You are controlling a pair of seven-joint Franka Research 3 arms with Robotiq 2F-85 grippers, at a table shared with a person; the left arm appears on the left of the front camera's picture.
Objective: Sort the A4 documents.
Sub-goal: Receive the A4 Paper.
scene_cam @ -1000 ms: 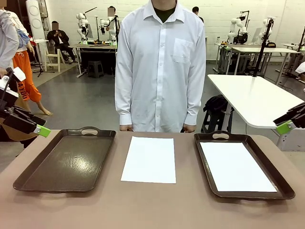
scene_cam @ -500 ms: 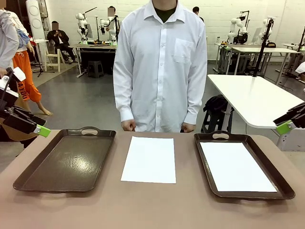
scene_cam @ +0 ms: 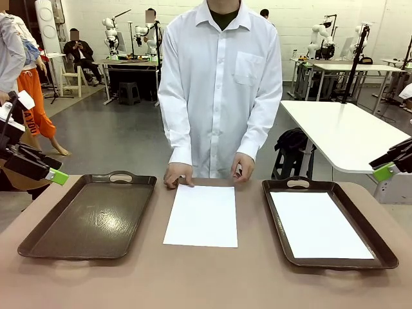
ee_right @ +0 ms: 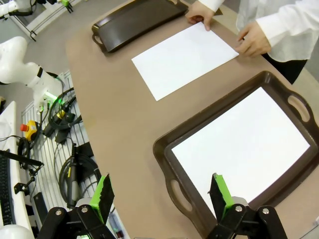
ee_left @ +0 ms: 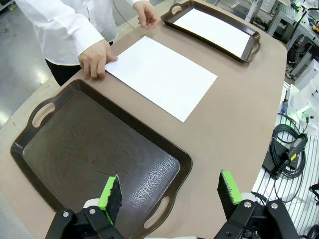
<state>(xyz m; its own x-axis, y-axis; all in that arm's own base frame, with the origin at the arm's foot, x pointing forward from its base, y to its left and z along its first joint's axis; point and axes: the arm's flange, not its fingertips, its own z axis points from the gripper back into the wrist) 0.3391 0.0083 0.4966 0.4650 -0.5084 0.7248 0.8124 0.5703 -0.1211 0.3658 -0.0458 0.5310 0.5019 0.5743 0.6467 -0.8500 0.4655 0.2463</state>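
Note:
A blank white A4 sheet [scene_cam: 201, 215] lies flat on the table between two dark brown trays; it is also in the left wrist view [ee_left: 160, 75] and the right wrist view [ee_right: 183, 59]. One of the person's hands [scene_cam: 177, 174] touches its far edge; the other is just off it. A second white sheet [scene_cam: 319, 225] lies inside the right tray [scene_cam: 385, 250]. The left tray [scene_cam: 87, 219] holds nothing. My left gripper [scene_cam: 55, 171] hovers open off the table's left side, and its green pads [ee_left: 109, 194] stand wide apart. My right gripper [scene_cam: 386, 168] hangs open at the far right, above the right tray [ee_right: 172, 164].
Tan tabletop [scene_cam: 206, 277] runs bare along the front edge. A white table [scene_cam: 341, 132] stands behind on the right. Cables and a power unit [ee_left: 286, 149] lie on a white slatted surface beside the table.
The person has leaned in and brought both hands down from the table's far edge to the middle sheet's far corners. Neither arm has moved.

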